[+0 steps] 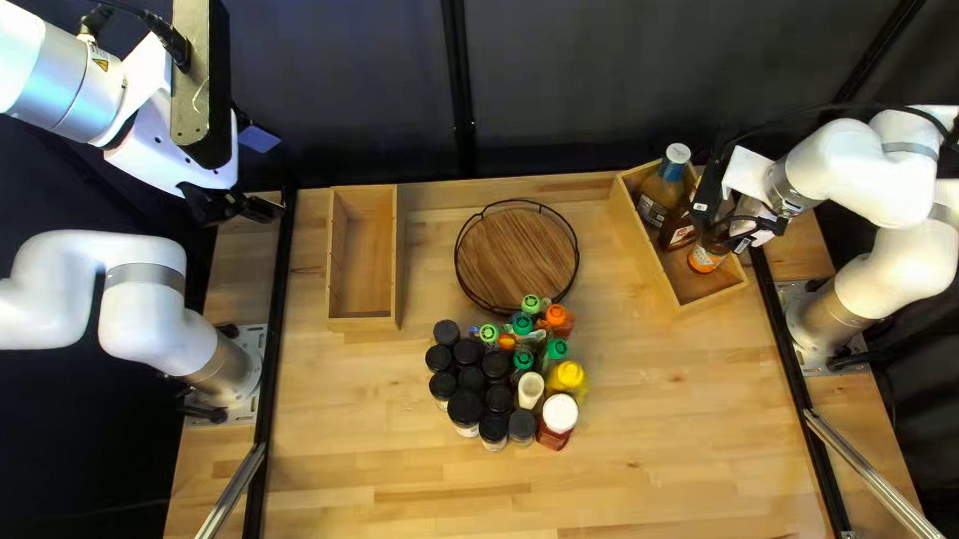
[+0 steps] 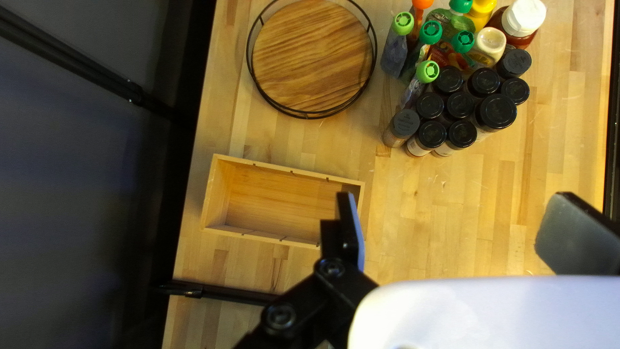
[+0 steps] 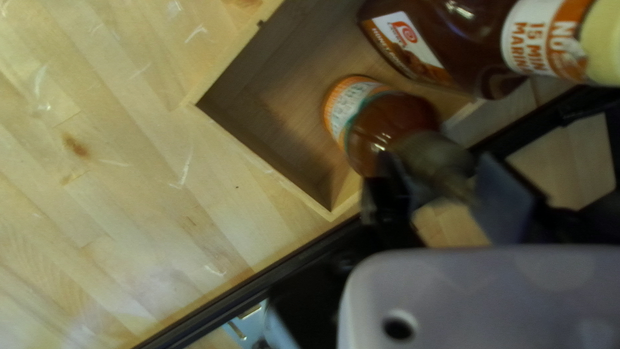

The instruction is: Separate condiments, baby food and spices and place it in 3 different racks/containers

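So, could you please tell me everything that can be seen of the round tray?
The round tray has a brown base, apparently wood with streaky grain, and a thin dark rim, metal-looking, two hoops joined by short posts. It lies flat and empty near the table's far edge, between the two wooden boxes. Only the table visibly touches it.

On the counter (image 1: 659,434), the tray (image 1: 515,257) sits behind the jars (image 1: 470,379), between left box (image 1: 366,264) and bottle-holding right box (image 1: 712,295).
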You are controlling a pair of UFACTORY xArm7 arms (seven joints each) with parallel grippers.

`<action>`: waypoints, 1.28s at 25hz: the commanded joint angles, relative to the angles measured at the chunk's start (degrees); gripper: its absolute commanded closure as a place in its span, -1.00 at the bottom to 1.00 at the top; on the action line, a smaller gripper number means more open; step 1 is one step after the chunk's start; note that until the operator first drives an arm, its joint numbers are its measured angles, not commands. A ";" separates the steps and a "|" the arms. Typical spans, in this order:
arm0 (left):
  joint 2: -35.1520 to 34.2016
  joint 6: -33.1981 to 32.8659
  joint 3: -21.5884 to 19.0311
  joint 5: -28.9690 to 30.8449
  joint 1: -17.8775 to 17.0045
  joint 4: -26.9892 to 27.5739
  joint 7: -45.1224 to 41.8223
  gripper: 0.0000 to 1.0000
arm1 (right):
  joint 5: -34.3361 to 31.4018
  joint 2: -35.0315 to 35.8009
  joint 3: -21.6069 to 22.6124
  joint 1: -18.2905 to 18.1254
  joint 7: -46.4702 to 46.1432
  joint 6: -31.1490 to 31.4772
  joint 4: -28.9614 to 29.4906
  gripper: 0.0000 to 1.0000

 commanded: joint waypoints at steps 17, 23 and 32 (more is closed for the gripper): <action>0.00 0.00 0.00 0.00 0.00 0.00 0.00 -1.00 | 11.41 -25.95 9.94 10.96 1.52 -1.65 27.27 -1.00; 0.00 0.00 0.00 0.00 0.00 0.00 0.00 -1.00 | 14.63 -34.58 10.95 14.57 -3.73 -4.23 34.33 -1.00; 0.00 0.00 0.00 0.00 0.00 0.00 0.00 -1.00 | 13.16 -43.90 14.31 18.98 -13.58 -4.17 40.60 -1.00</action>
